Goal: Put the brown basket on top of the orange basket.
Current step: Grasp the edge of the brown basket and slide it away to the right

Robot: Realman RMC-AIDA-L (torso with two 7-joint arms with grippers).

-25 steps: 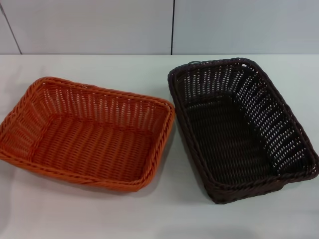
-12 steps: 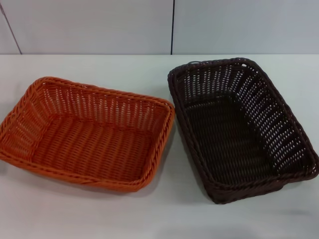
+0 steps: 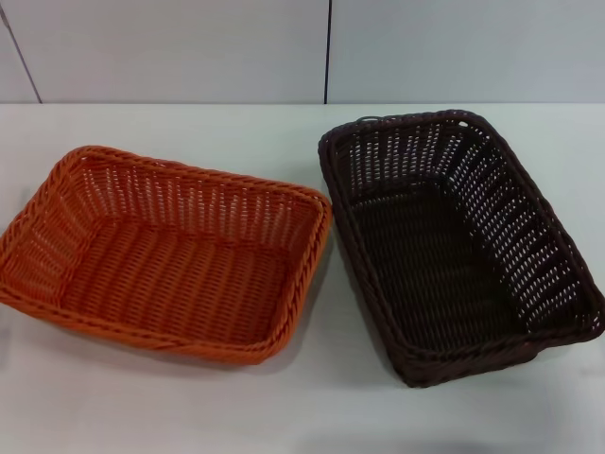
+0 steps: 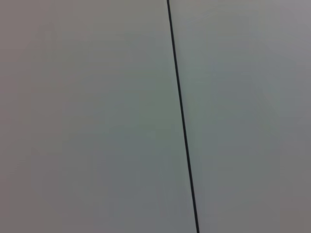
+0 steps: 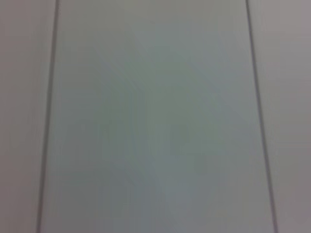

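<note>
2 baskets nearly touch; your pincers are out of view, so lifting the brown basket (image 3: 454, 246) could nudge the orange basket (image 3: 165, 255).

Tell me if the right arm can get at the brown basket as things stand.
Probably yes. The brown basket sits open and empty on the robot's right of the table, with nothing on it or over it; the orange basket lies close on its left. Neither arm is in view.
</note>
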